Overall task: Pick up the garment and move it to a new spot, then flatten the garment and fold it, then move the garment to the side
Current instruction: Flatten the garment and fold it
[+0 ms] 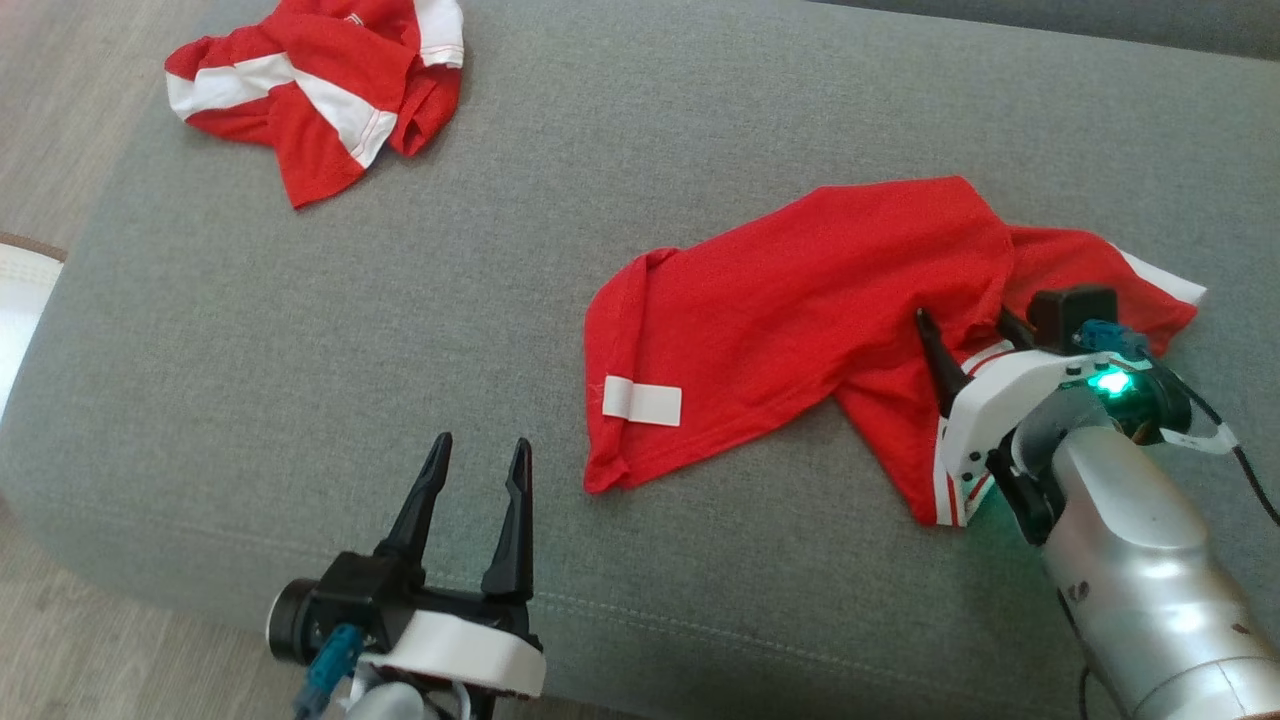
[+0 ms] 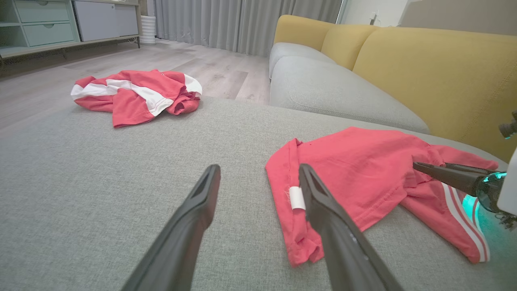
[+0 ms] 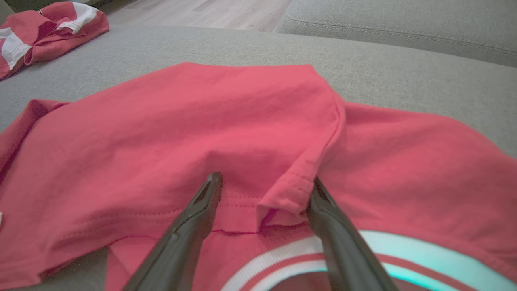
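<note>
From the head view, the red garment [image 1: 800, 300] lay crumpled on the right part of a grey sofa seat [image 1: 300, 350]. The right gripper [image 1: 962, 318] rested low on the garment's near right side, its two fingers spread apart. The left gripper [image 1: 482, 440] sat just left of the garment, fingers wide apart and holding nothing. A second red and white garment [image 1: 320, 90] lay well apart at the far left corner.

From the left wrist view, the left gripper [image 2: 259, 167] hung above the bare seat, and the garment [image 2: 355, 169] began right beside its right finger. Behind it were yellow back cushions [image 2: 424, 68], a wooden floor [image 2: 181, 64], grey curtains [image 2: 242, 20] and a cabinet [image 2: 40, 20].

From the right wrist view, the right gripper [image 3: 266, 178] stood open on the garment [image 3: 202, 121]. A small fold of hem poked up between its fingers, not pinched.
</note>
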